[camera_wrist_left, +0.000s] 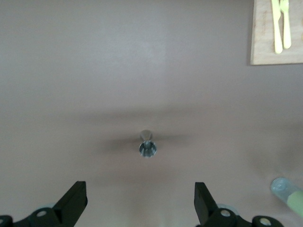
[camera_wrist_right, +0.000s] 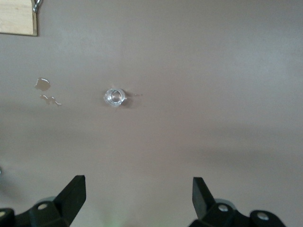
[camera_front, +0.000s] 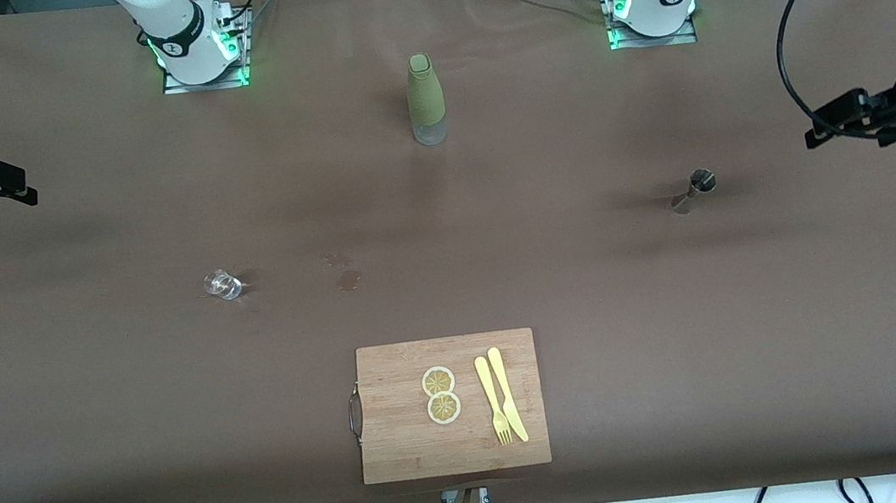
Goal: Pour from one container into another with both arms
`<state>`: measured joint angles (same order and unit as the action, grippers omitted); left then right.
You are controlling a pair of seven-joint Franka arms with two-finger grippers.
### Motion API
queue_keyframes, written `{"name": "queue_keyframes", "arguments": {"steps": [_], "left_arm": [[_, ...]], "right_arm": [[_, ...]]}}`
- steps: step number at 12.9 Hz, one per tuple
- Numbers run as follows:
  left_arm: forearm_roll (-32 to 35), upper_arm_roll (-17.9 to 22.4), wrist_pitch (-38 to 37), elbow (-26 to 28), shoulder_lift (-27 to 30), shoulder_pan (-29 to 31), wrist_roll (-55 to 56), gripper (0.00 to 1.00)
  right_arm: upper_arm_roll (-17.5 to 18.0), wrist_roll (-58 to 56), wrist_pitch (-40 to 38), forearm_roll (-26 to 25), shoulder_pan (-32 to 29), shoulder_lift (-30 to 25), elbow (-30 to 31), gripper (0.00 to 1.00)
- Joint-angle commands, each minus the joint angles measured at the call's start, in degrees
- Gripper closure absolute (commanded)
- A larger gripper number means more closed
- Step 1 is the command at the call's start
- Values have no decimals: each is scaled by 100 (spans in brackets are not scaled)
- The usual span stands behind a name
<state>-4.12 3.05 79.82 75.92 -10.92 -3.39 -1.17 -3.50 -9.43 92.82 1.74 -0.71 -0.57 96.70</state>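
Nearest the front camera lies a wooden cutting board (camera_front: 450, 405) carrying two lemon slices (camera_front: 441, 394), a yellow fork (camera_front: 492, 400) and a knife (camera_front: 507, 394). Farther back, the glass tumbler (camera_front: 222, 284) stands toward the right arm's end and the silver jigger (camera_front: 693, 191) toward the left arm's end. Both arms move, the left gripper (camera_front: 818, 131) and right gripper (camera_front: 22, 191) empty.

From the left wrist, spread fingers (camera_wrist_left: 73, 201) hover over the jigger (camera_wrist_left: 147, 144), touching nothing.

From the right wrist, fingers (camera_wrist_right: 73, 194) spread wide over the tumbler (camera_wrist_right: 114, 97).
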Motion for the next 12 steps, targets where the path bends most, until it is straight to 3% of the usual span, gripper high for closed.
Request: {"name": "queue_keyframes", "arguments": {"steps": [1, 2, 7, 12], "left_arm": [[463, -287, -256, 45, 152, -4, 170, 0], [717, -427, -257, 54, 152, -4, 178, 0], [658, -455, 288, 63, 73, 207, 152, 0], [306, -481, 280, 19, -33, 365, 196, 0]], "right_arm": [[130, 361, 17, -191, 53, -66, -37, 0], [139, 397, 25, -218, 123, -48, -46, 0], [130, 433, 52, -201, 141, 127, -116, 0], [156, 424, 16, -201, 168, 128, -160, 0]]}}
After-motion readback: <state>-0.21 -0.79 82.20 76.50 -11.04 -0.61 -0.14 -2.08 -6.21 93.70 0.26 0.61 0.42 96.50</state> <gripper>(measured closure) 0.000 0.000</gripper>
